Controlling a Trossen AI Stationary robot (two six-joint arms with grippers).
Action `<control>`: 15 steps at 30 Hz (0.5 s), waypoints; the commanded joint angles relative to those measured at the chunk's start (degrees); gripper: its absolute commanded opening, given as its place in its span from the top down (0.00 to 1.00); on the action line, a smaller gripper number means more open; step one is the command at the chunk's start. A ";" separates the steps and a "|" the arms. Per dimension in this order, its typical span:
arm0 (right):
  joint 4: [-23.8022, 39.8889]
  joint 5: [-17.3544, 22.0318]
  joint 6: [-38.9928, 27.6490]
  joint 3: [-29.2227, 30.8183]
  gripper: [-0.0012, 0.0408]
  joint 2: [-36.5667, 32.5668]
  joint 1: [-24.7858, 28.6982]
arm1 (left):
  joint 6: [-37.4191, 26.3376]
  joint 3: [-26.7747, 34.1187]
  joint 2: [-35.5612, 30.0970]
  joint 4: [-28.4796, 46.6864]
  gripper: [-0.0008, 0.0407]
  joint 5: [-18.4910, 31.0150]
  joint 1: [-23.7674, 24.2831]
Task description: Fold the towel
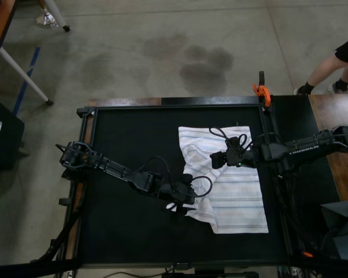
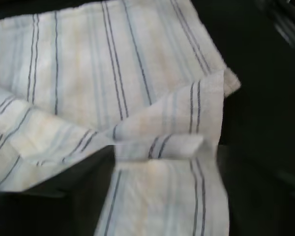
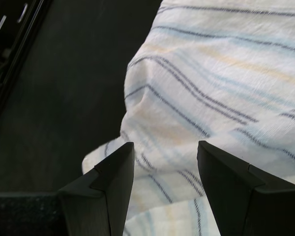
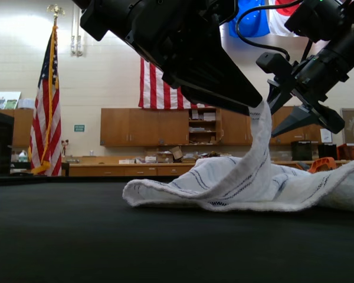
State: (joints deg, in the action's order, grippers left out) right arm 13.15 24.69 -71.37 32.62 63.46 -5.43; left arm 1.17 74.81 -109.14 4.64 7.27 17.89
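The white towel [image 1: 238, 197] with thin dark stripes lies rumpled on the right half of the black table [image 1: 127, 231]. My left gripper [image 1: 185, 197] is at the towel's left edge, open around a raised fold. In the exterior view that fold rises in a strip from the towel [image 4: 236, 183] to the left gripper [image 4: 255, 109]. Its fingers are dark blurs on either side of the towel [image 2: 113, 59] in the left wrist view. My right gripper [image 1: 216, 159] hovers open over the towel's upper left part. Its two dark fingers [image 3: 113, 172] straddle a crease of the towel [image 3: 211, 73] without touching it.
An orange clamp [image 1: 262, 91] sits on the table's far edge. A wooden surface [image 1: 336, 110] adjoins the table in the top view's right. A person's legs [image 1: 330, 69] stand beyond it. A black case [image 1: 0, 133] stands on the floor in the top view's left.
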 commanded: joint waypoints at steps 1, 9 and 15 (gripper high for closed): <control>-0.11 0.00 -1.33 0.00 0.57 0.00 -1.73 | -0.07 -0.35 0.76 1.03 0.15 0.72 -0.02; -0.24 2.89 -6.08 0.00 0.57 0.17 -8.33 | -3.96 -0.26 -1.53 -11.74 0.11 -3.43 -0.02; -0.39 3.93 -7.91 0.00 0.57 0.17 -10.60 | -6.54 -0.35 -4.09 -13.70 0.11 -3.30 -0.02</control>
State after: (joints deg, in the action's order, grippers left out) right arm 12.73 28.36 -79.02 32.62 63.59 -15.75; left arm -5.17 74.48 -112.84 -9.78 3.73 17.89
